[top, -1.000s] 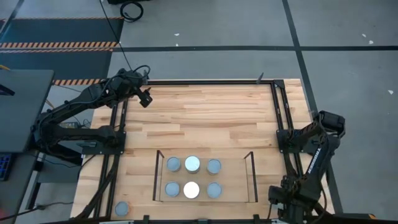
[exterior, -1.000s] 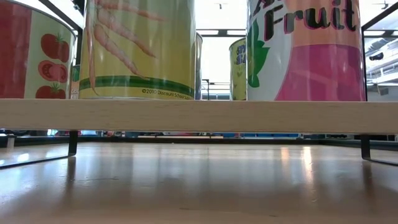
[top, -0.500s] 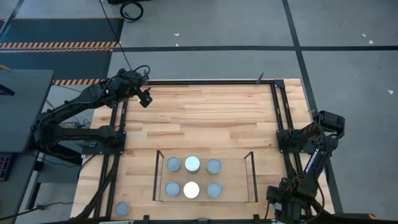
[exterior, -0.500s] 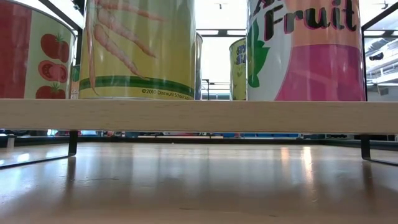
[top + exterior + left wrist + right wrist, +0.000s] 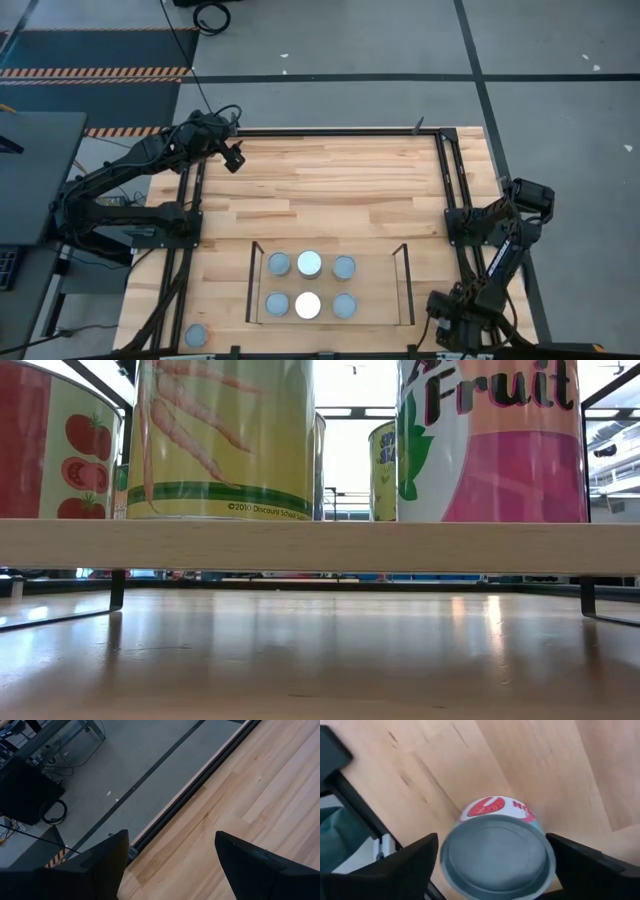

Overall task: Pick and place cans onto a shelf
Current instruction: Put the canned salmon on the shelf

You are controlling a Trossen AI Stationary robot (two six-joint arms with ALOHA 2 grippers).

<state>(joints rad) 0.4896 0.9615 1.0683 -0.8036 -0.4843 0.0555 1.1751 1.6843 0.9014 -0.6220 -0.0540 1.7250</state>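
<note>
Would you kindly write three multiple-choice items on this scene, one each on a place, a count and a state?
1. Where is the left gripper?
A. Over the table's far left corner
B. Above the shelf
C. Beside the right arm

2. How many cans stand on the shelf?
A. Four
B. Six
C. Eight

3. How does the right gripper stand to the can in its wrist view?
A. Shut with nothing in it
B. Open, a finger on either side of the can
C. Lifting it above the shelf

Answers:
1 A: the high view shows it at the table's far left corner, away from the shelf.
2 B: the high view shows two rows of three tops.
3 B: the right wrist view shows a dark finger on each side of the can, which stands on the table.
</note>
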